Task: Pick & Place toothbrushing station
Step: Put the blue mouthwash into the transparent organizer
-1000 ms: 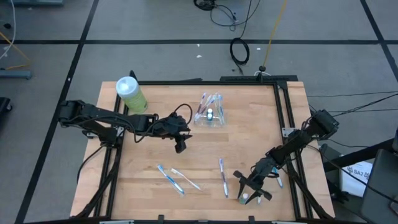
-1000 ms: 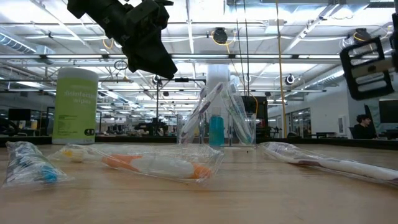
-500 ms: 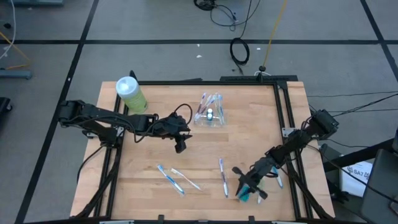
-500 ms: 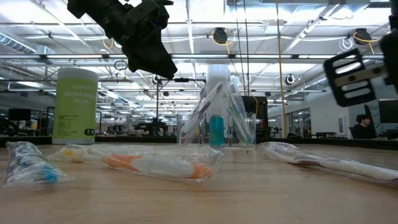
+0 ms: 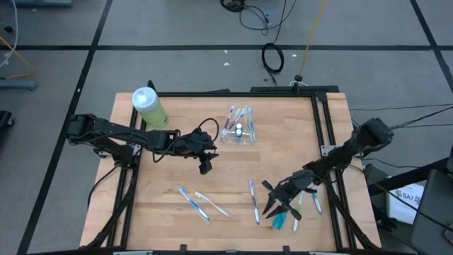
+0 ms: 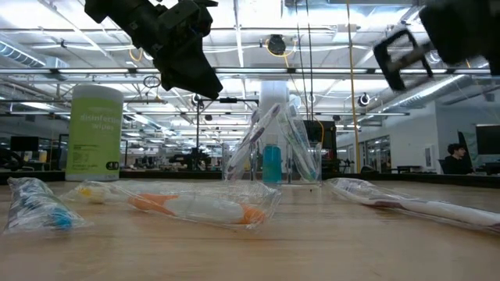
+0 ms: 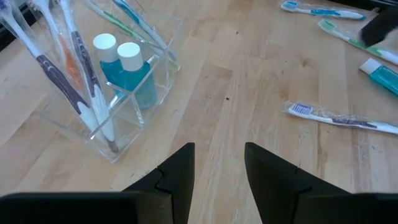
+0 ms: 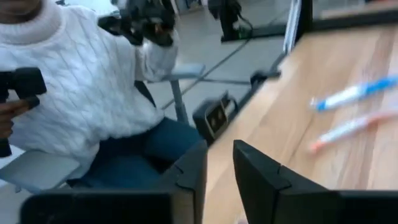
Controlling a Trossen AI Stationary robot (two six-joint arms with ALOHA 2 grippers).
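— Where does the clear holder [image 5: 239, 132] sit?
— On the desk [image 5: 170, 180], upright, brushes and blue tubes inside. Loose toothbrushes [image 5: 200, 204] lie well apart from it.
— And the grippers?
— The left gripper [image 5: 205, 167] hovers near the holder, jaws open, empty. The right gripper [image 5: 272, 205] hangs among the loose brushes, jaws open, just beside a teal tube [image 5: 278, 223].

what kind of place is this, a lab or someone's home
Most likely a robotics lab or workshop, not a home. The wooden table sits in a black metal frame on a large open floor with loose cables, and the low view shows an industrial ceiling with strip lights. A seated person holds a controller nearby.
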